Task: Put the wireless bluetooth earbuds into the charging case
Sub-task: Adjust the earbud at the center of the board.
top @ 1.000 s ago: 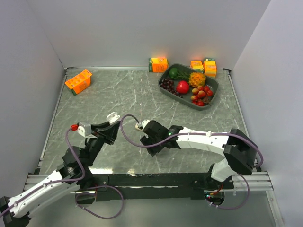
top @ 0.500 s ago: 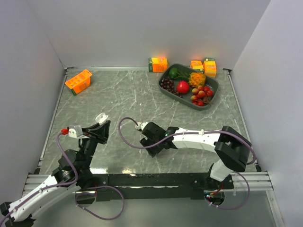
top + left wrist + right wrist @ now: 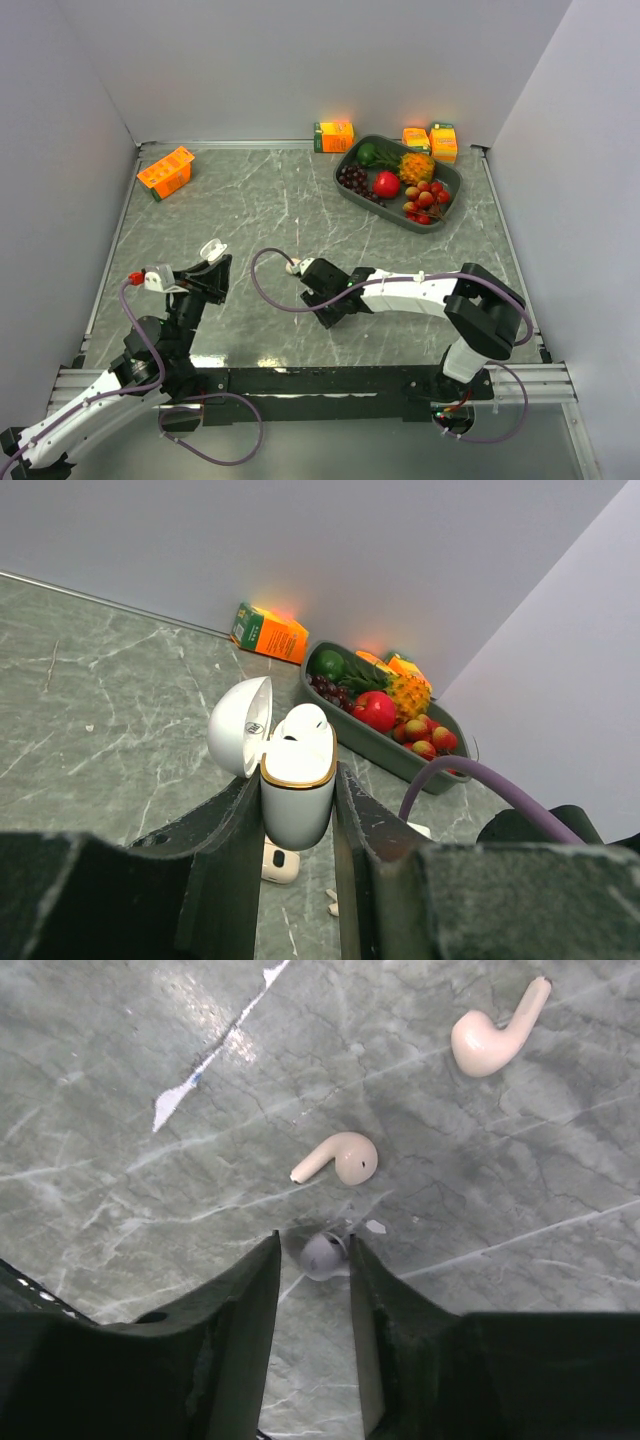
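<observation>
My left gripper [image 3: 298, 778] is shut on a white charging case [image 3: 296, 815] with a gold rim, held upright above the table. Its lid [image 3: 238, 726] hangs open to the left and a white earbud [image 3: 305, 720] sits in the top. In the top view that gripper [image 3: 215, 265] is at the left. My right gripper [image 3: 312, 1245] points down at the table with its jaws narrowly open around a white earbud [image 3: 325, 1257]. This earbud touches the right finger, with a gap to the left one. Two beige earbuds [image 3: 340, 1158] [image 3: 495, 1035] lie just beyond.
A beige case [image 3: 280, 863] lies on the table beside the right gripper. A grey fruit tray [image 3: 457, 185] stands at the back right with orange cartons [image 3: 334, 135] [image 3: 430, 140] behind it. Another carton [image 3: 165, 172] is at the back left. Purple cables [image 3: 262, 285] loop between the arms.
The left arm drew back to the left with the white case, then held still. The right gripper lowered slightly and its jaws narrowed around the white earbud.
</observation>
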